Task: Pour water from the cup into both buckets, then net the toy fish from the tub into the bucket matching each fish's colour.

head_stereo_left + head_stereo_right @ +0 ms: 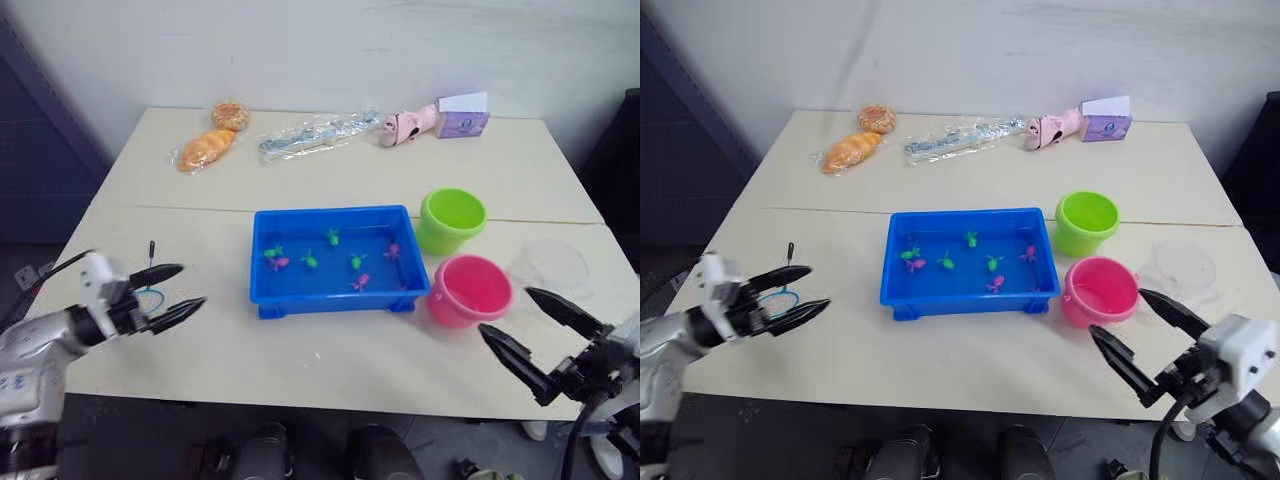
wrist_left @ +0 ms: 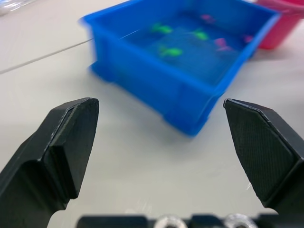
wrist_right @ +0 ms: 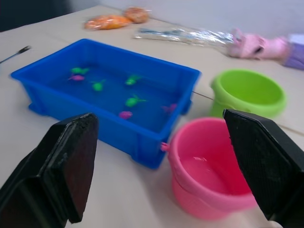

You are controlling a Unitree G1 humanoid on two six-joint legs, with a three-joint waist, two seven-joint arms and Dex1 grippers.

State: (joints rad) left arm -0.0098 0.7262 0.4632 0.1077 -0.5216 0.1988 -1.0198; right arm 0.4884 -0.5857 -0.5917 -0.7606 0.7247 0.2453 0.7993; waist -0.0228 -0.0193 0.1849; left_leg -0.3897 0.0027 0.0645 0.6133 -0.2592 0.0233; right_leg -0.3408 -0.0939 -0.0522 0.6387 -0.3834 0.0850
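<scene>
while both hands gape wide, the net (image 1: 786, 296) lies under the left hand (image 1: 800, 292)

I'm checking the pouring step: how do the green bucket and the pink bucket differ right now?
The green bucket is lime and stands farther from the robot, by the tub's far right corner; the pink bucket stands nearer, by its near right corner. Both are upright, open and similar in size.
</scene>
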